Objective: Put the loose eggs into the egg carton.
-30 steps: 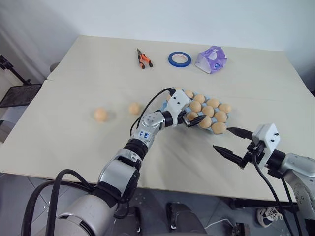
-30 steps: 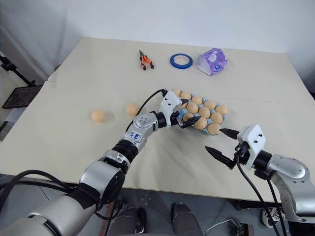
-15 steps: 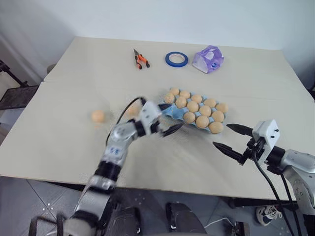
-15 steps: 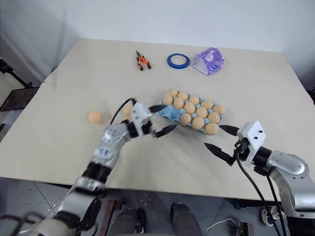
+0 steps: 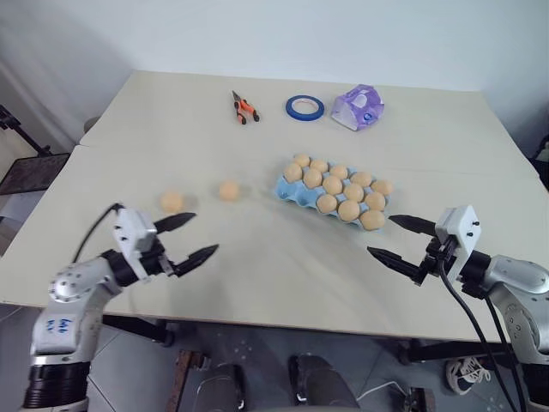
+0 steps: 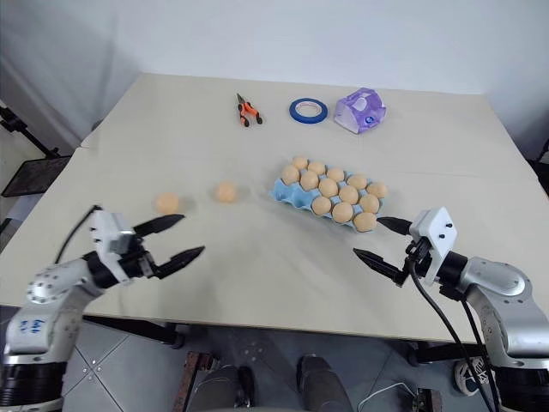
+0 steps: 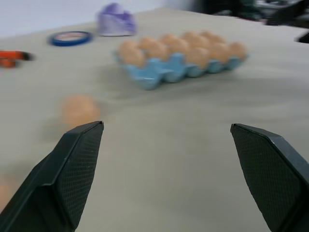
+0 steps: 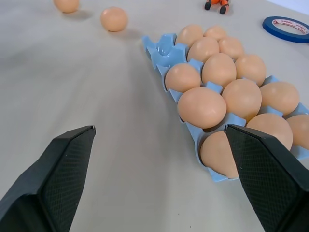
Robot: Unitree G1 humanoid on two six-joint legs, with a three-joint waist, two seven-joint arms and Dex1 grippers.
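Two loose eggs, pale orange-tan, lie on the table left of centre: one egg (image 5: 171,202) and a second egg (image 5: 228,190) nearer the carton. The egg carton (image 5: 287,190) is a light blue tray holding several eggs; its end cup toward the loose eggs is bare (image 8: 164,47). My left gripper (image 5: 204,233) hovers open and empty near the table's front edge, just in front of the loose eggs. My right gripper (image 5: 381,235) stands open and empty in front of the carton's right end.
Orange-handled pliers (image 5: 244,107), a blue tape roll (image 5: 305,107) and a purple-and-white packet (image 5: 358,107) lie along the far side. A seam (image 5: 94,148) runs across the table's left part. Both grippers sit close to the table's front edge.
My left arm has drawn back from the carton, swinging left and toward the front edge, its gripper open throughout. The right gripper has stayed put. The two loose eggs have not moved.
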